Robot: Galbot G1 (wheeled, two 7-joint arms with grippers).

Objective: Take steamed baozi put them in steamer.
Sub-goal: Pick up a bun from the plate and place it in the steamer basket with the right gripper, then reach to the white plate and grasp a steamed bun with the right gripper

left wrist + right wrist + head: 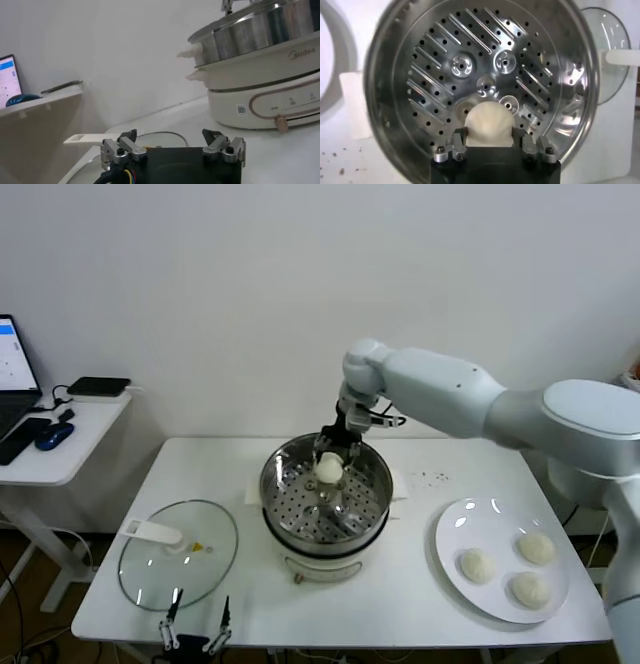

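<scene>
R end effector over steamer w/ one baozi in its grip; 3 more on plate.

Head view: we see right end effector point(334, 450) inside the rim of the steamer point(278, 474), narrow on a baozi point(329, 470) just above the perforated basket; can't tell if it touches the basket. Other three baozi point(477, 564) on the plate point(455, 522), well apart on the surface point(420, 604). Glass lid point(205, 559) lies flat beside steamer. L wrist view: left end effector point(172, 147) parked low at the surface edge, fingers wide, nothing between them; steamer point(260, 75) off ahead. R wrist view: bun point(489, 125) pinched at its sides between the fingers point(456, 145). We judge buns light, soft, easily dented, maybe tacky: grip across widest part, gentle squeeze, set down low not dropped.
</scene>
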